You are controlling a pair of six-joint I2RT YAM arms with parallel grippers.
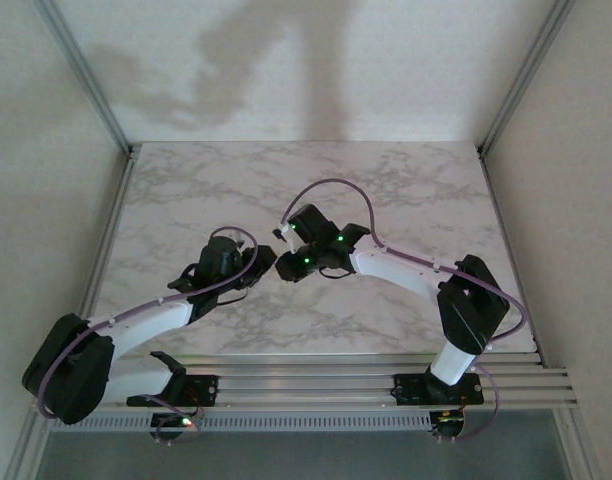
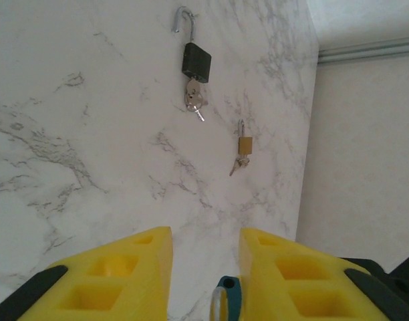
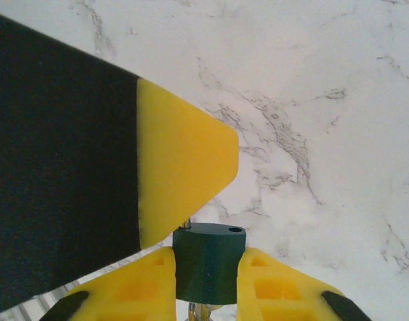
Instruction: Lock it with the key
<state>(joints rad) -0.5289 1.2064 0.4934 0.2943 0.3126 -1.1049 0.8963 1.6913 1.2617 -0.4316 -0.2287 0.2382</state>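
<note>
You will find nothing to read here. No lettering, number or brand mark can be made out on the dark green padlock [image 3: 208,264]. The same goes for the black padlock [image 2: 196,62] and the small brass padlock [image 2: 245,145], both lying on the marble-patterned tabletop [image 2: 71,147].

Table [image 1: 186,190]: white marble, grey veins. Fingers [image 3: 285,287] yellow. Padlock [image 3: 208,261] dark green; second padlock [image 2: 196,62] black; small padlock [image 2: 245,144] brass-gold. Cables [image 1: 331,183] purple.
</note>
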